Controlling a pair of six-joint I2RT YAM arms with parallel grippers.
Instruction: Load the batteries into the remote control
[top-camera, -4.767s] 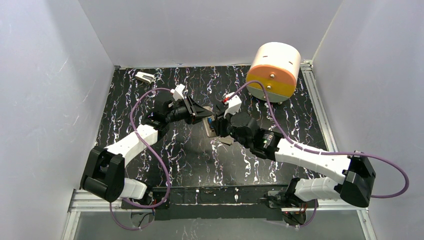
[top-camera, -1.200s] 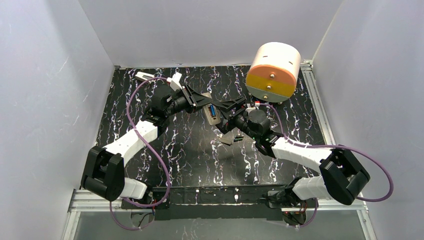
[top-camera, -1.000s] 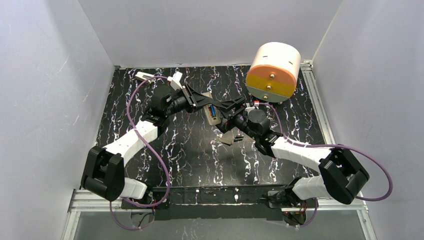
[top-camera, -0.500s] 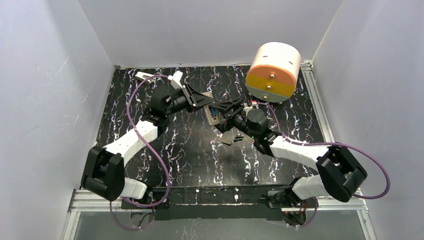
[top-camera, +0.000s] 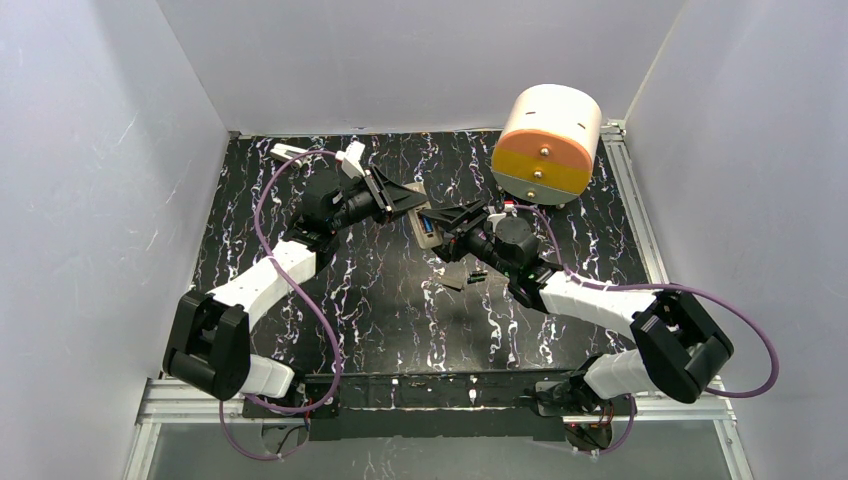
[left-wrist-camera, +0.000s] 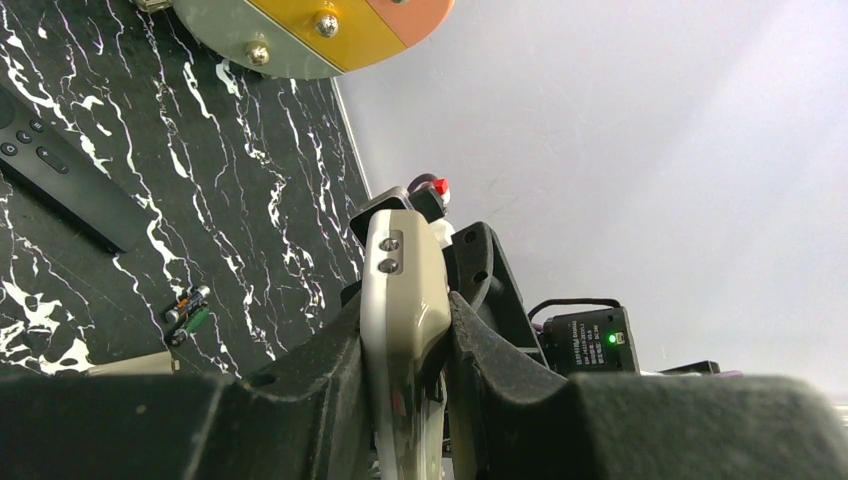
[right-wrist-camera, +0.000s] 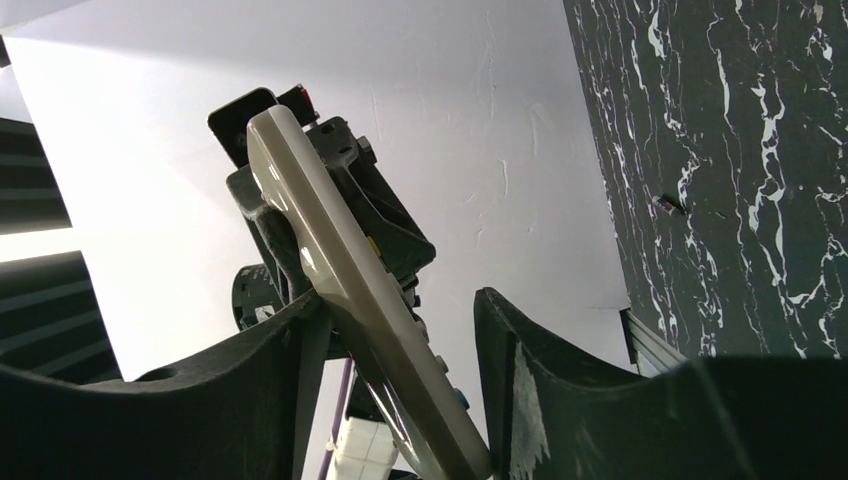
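Seen from above, the left pincer (top-camera: 408, 206) pinches the remote control (top-camera: 427, 230), a slim pale bar with a blue battery (top-camera: 428, 221) in its face, and the right pincer (top-camera: 447, 217) is just beside it. The left wrist view shows the remote edge-on, cream-white, clamped between both fingers. Green batteries (left-wrist-camera: 187, 308) lie on the tabletop (left-wrist-camera: 250, 180) left of that pincer. In the right wrist view, the right pincer is spread, flanking the slanted remote.

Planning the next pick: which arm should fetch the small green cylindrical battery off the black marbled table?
Probably right. The left gripper is shut on the slim white plastic remote control; the right gripper only straddles it, jaws open, and the small green battery lies beside that arm.
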